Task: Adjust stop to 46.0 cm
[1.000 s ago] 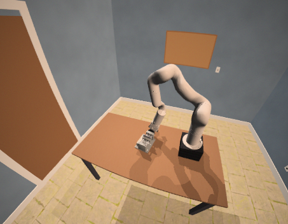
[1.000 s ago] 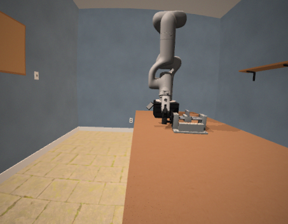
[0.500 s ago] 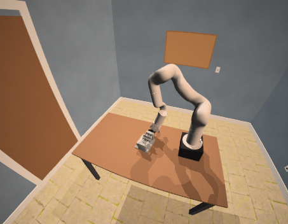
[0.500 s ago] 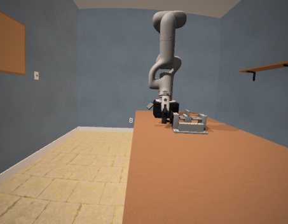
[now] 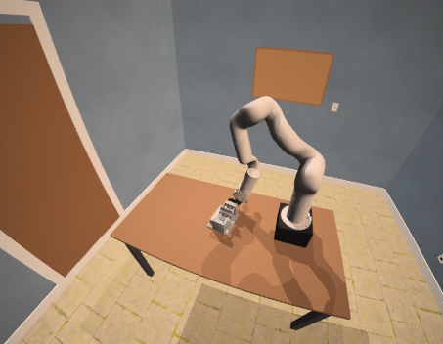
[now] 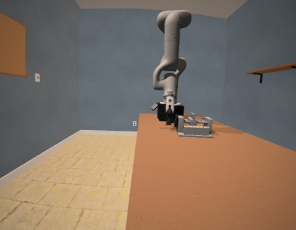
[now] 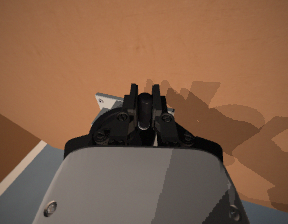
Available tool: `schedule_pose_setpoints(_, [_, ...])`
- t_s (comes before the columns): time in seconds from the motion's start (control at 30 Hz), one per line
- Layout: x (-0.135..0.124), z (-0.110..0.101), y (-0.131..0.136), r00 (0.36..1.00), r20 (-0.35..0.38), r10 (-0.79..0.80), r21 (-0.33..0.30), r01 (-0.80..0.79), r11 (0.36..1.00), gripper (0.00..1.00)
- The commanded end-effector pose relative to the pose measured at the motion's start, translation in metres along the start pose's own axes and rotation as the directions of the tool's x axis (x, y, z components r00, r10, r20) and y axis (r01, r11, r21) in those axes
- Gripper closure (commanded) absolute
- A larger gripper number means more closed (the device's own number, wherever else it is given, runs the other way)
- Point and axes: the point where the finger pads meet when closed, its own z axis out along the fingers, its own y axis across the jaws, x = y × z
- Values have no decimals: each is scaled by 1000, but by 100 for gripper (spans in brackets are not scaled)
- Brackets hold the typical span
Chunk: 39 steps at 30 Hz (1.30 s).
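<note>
A small grey stop fixture (image 5: 223,220) (image 6: 195,127) stands on the brown table (image 5: 178,215) (image 6: 197,183), with end blocks and a sliding stop between them. Its dark handwheel (image 7: 143,114) sits at the end nearest the arm, between my fingers in the wrist view. My gripper (image 5: 233,202) (image 6: 170,116) (image 7: 144,93) is shut on the handwheel, at the fixture's end facing the robot base. Only a corner of the fixture's grey plate (image 7: 106,101) shows behind the fingers in the wrist view. The stop's scale reading cannot be made out.
The arm's black base (image 5: 293,231) (image 6: 162,111) stands on the table behind the fixture. The table's left edge (image 6: 134,170) drops to a tiled floor. A wall shelf (image 6: 272,69) hangs at the right.
</note>
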Motion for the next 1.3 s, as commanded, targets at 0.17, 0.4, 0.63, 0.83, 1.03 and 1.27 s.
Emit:
schedule_pose_setpoints(0.17, [0,-12,1,1000,0,0,1,0,1000,94])
schedule_pose_setpoints(0.4, [0,-22,-1,1000,0,0,1,0,1000,94])
schedule_pose_setpoints(0.63, [0,-29,-5,1000,0,0,1,0,1000,94])
schedule_pose_setpoints(0.83, [0,-35,-13,1000,0,0,1,0,1000,94])
schedule_pose_setpoints(1.03, [0,-39,-22,1000,0,0,1,0,1000,94])
schedule_pose_setpoints(1.27, [0,-38,-36,1000,0,0,1,0,1000,94])
